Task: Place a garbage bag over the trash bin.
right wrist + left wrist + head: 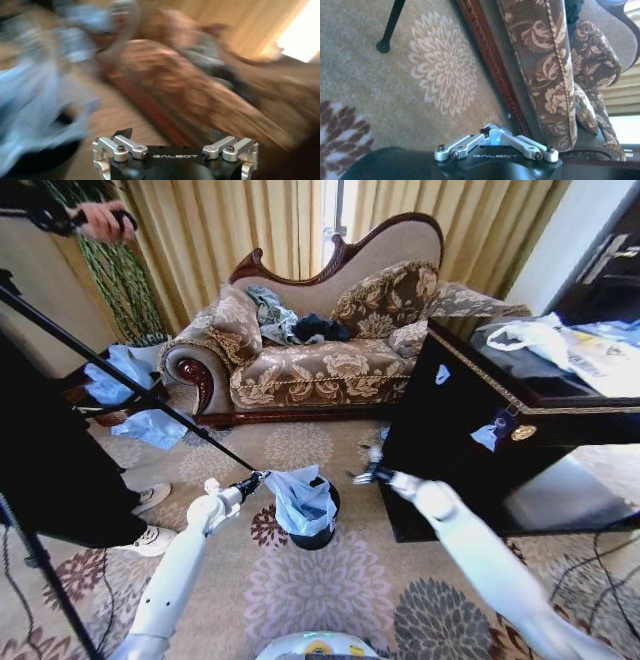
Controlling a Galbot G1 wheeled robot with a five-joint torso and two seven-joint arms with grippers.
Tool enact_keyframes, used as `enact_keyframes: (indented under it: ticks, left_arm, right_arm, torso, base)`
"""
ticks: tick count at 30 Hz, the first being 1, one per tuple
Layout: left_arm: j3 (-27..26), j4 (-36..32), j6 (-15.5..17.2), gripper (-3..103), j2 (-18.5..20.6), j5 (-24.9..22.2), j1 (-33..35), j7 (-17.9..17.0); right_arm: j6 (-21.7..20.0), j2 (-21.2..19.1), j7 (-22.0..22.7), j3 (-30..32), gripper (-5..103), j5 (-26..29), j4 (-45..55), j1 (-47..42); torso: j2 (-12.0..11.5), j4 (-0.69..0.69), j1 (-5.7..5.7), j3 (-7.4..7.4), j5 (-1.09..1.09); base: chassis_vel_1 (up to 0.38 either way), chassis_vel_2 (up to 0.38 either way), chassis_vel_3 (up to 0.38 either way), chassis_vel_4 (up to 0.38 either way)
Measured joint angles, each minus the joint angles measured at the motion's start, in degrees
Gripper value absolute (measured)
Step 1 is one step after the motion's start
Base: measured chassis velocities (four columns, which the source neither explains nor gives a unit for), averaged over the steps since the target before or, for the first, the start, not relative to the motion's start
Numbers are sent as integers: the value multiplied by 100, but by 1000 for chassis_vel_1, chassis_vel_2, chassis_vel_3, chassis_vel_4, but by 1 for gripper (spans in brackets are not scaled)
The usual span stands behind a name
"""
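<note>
Bag-fitting step under way: left end effector (262, 477) closed, pinching garbage bag (302, 500) rim, bag draped into trash bin (318, 527) on carpet mid-floor; right end effector (365, 476) open beside it, likely needing the opposite rim.
</note>
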Motion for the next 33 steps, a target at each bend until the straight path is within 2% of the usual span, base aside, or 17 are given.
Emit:
enact_keyframes:
  ticks: [1, 2, 3, 4, 5, 7, 8, 10, 11, 13, 16, 20, 23, 26, 28, 31, 33]
  left_arm:
    - [-67, -63, 0, 0, -8, 36, 100, 3]
    - [-108, -104, -1, 0, -15, 76, 154, 16]
    - [-108, -104, -1, 0, -15, 76, 154, 16]
    - [-116, -117, -2, 0, -16, 117, 167, 39]
    - [-84, -121, -1, 0, -19, 188, 167, 83]
    - [-62, -121, -3, 0, -19, 246, 167, 115]
    - [-64, -115, -21, 0, -21, 297, 145, 166]
    - [-77, -99, -26, 0, -55, 298, 118, 176]
    - [-90, -68, -25, 0, -66, 284, 92, 172]
    - [-50, -62, -11, 0, -53, 278, 93, 169]
    - [57, -77, 26, 0, -69, 292, 134, 171]
    - [88, -93, 30, 0, -76, 306, 172, 193]
    - [113, -96, 31, 0, -35, 309, 179, 201]
    - [177, -111, 36, 0, 32, 311, 142, 215]
    - [197, -112, 42, 0, 36, 343, 128, 236]
    - [291, -102, 48, 0, 42, 576, 98, 310]
    - [312, -124, 50, 0, 49, 665, 103, 325]
  right_arm:
    - [-311, -138, 759, 144, 100, 735, 257, -264]
    - [-571, -143, 1194, 390, 100, 1215, 448, -484]
    - [-571, -143, 1194, 390, 100, 1215, 448, -484]
    - [-832, -89, 1548, 794, 100, 1685, 677, -819]
    - [-929, -8, 1651, 1103, 100, 1985, 857, -1128]
    - [-960, 45, 1681, 1313, 100, 2129, 932, -1328]
    - [-1034, 146, 1789, 1695, 100, 2336, 1031, -1781]
    - [-1053, 219, 1840, 1908, 100, 2427, 1126, -2032]
    - [-1088, 340, 1873, 2157, 100, 2537, 1253, -2468]
    - [-1101, 464, 1967, 2366, 100, 2580, 1315, -2788]
    - [-1063, 708, 1964, 2408, 100, 2548, 1399, -3068]
    - [-1117, 829, 1951, 2277, 100, 2511, 1409, -3029]
    - [-1237, 805, 1912, 2180, 100, 2691, 1518, -3021]
    - [-1242, 713, 1578, 1971, 100, 3191, 1917, -3332]
    - [-1152, 711, 1411, 1892, 100, 3204, 1985, -3434]
    - [-581, 757, 672, 1551, 100, 2809, 1978, -3624]
    - [-416, 777, 455, 1430, 100, 2664, 1929, -3640]
  torso:
    - [0, 2, -1, 0, -7]
    - [0, 9, -1, 0, 3]
    - [0, 9, -1, 0, 3]
    - [0, 10, 0, 0, 5]
    - [0, 24, -1, 0, 2]
    - [0, 31, -1, 0, 2]
    - [0, 22, -1, 0, 0]
    - [0, 24, -1, -1, -1]
    - [0, 6, -1, 0, 2]
    - [1, -11, 0, 0, -8]
    - [1, -16, 0, 1, -2]
    - [1, 4, 0, 0, 2]
    - [0, 9, 1, 2, -4]
    - [0, 8, 1, 1, -4]
    - [0, 7, 1, 1, -3]
    - [0, 4, 1, 1, -2]
    - [0, 5, 1, 1, -3]
  base:
    - [0, 0, 0, 0]
    - [0, 0, 0, 0]
    - [0, 0, 0, 0]
    - [0, 0, 0, 0]
    - [0, 0, 0, 0]
    - [0, 0, 0, 0]
    - [74, 88, 52, 70]
    - [74, 60, 22, 70]
    - [70, 60, 12, 23]
    - [0, 0, 0, 0]
    - [-61, -58, -37, -35]
    - [-16, -19, -6, -10]
    - [54, 47, 23, 25]
    - [0, 0, 0, 0]
    - [0, 0, 0, 0]
    - [0, 0, 0, 0]
    - [0, 0, 0, 0]
